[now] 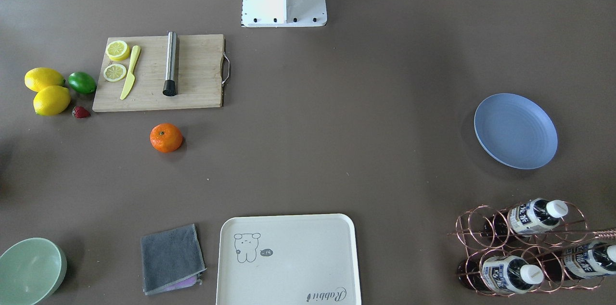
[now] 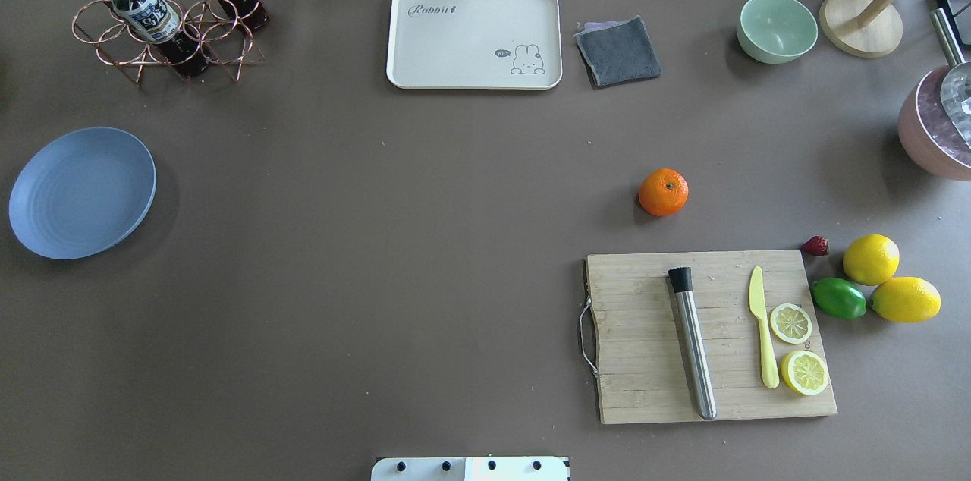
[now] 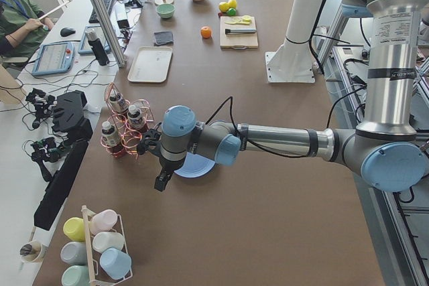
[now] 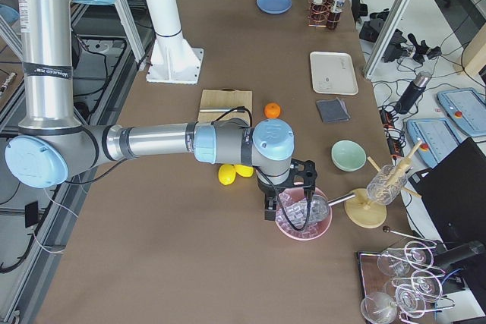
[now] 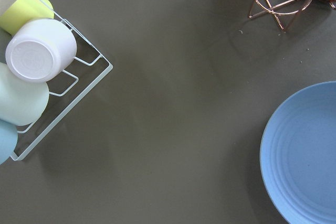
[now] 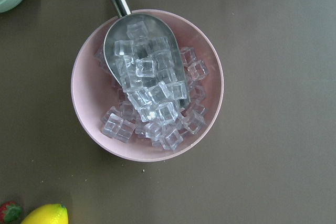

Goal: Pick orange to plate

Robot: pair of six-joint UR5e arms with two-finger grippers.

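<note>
The orange (image 1: pixel 166 137) (image 2: pixel 663 192) lies alone on the brown table, just beyond the wooden cutting board (image 2: pixel 709 335) as seen from the robot. The pale-blue plate (image 1: pixel 515 137) (image 2: pixel 82 193) (image 5: pixel 307 156) sits empty at the table's other side. My left gripper (image 3: pixel 161 182) hangs beside the plate, near the table end, and shows only in the exterior left view; it is open. My right gripper (image 4: pixel 269 209) hovers over a pink bowl of ice (image 6: pixel 147 85), far from the orange (image 4: pixel 272 110); it is open too.
Lemons (image 2: pixel 871 259), a lime (image 2: pixel 839 298) and a strawberry (image 2: pixel 815 246) lie right of the board, which carries a steel muddler (image 2: pixel 694 342), yellow knife and lemon halves. A cream tray (image 2: pixel 474 37), grey cloth (image 2: pixel 617 51), mint bowl (image 2: pixel 777 27) and bottle rack (image 2: pixel 163 7) line the far edge.
</note>
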